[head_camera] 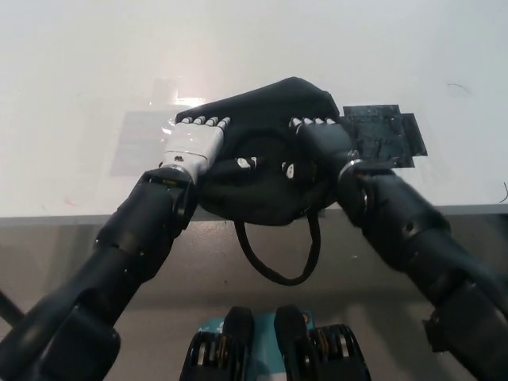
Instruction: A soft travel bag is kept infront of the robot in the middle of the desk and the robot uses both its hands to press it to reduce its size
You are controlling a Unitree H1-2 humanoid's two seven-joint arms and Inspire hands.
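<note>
Item: soft black travel bag (266,119), at the near edge of the white desk (79,63), its middle bunched up into a hump, its long axis running across you from left to right. Strap loop (278,254) hangs over the desk edge.

Left hand (193,144), white: flat on the bag's left flank, fingers together, pressing, clasping nothing.

Right hand (321,143), black: flat on the bag's right flank, same pose, grasping nothing.

Relation: the bag lies under your two palms, both touching it, neither nearer. Judged, the squeeze runs downward, toward the desk.

Beside: a dark patch (385,136) on the desk, just right of the bag.
</note>
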